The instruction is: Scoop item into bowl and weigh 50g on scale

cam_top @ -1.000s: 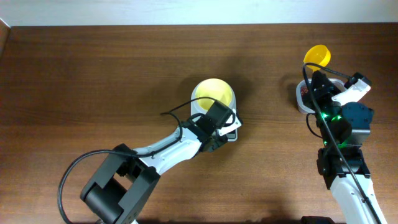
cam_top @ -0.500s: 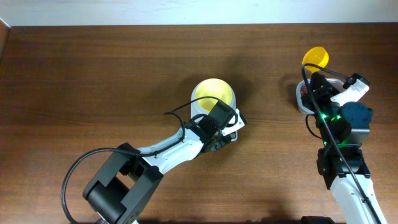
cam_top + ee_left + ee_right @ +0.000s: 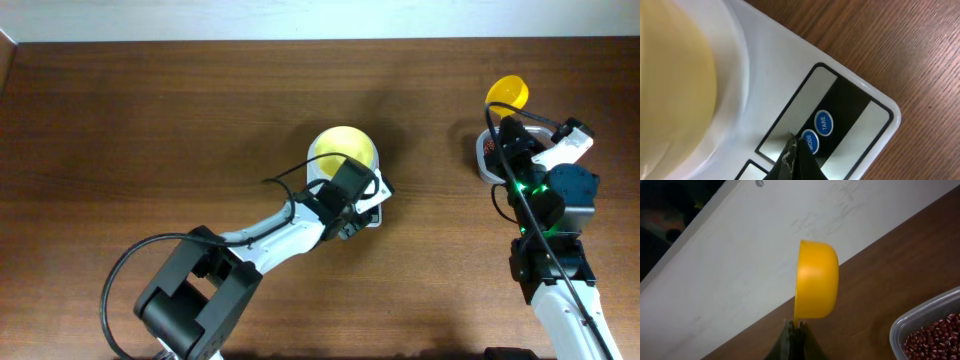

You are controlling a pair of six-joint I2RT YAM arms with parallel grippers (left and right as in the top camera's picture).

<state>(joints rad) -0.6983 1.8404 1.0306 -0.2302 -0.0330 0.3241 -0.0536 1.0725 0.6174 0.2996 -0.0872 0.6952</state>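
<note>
Beans [image 3: 936,336] lie in the tub [image 3: 912,321] beside the right gripper [image 3: 796,331], which is clamped on the scoop [image 3: 816,280]. The left gripper [image 3: 793,159], closed on nothing, touches a scale [image 3: 790,70] button [image 3: 810,142], the bowl [image 3: 675,85] just beside it. By the look of it, all scooping and weighing remain.

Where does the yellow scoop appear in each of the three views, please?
Overhead: scoop at upper right, near the table's far edge.
Left wrist: not in it.
Right wrist: centre, its handle in the shut right gripper.
Shared landmark: the tub, just below the scoop overhead, bottom right in the right wrist view.
</note>
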